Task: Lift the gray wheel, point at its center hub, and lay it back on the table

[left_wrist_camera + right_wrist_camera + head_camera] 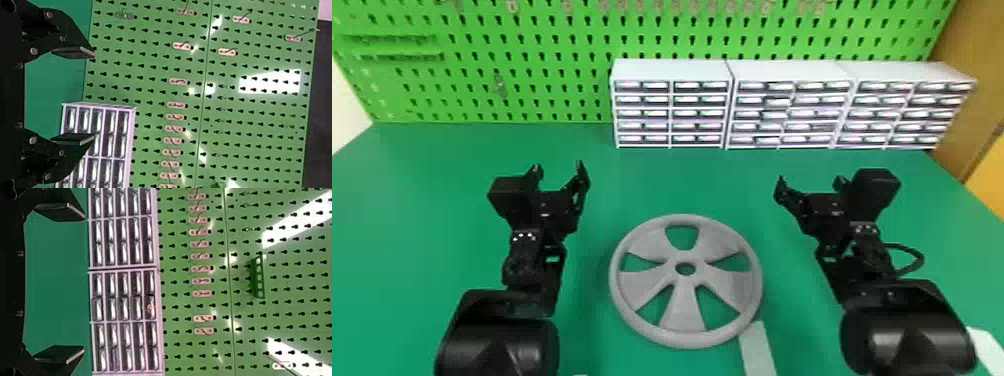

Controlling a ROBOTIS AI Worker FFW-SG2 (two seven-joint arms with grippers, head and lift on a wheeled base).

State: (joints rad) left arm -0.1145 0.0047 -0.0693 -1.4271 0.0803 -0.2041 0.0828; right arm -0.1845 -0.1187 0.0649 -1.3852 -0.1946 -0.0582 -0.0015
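The gray wheel (685, 281) lies flat on the table (652, 185); I'd close squarely on its rim (614, 280) at nine and three o'clock, then raise it level. My left gripper (558, 169) is off at ten, my right gripper (810, 181) at two, fingers spread on both.

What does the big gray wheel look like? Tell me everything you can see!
The gray wheel is round, with a thick rim and five wide spokes. They meet around a round hole in the middle, and green table shows through the five gaps between them. It looks like smooth, dull plastic. It lies flat between the two robot arms, and neither gripper touches it. A pale strip touches or nearly touches its edge.
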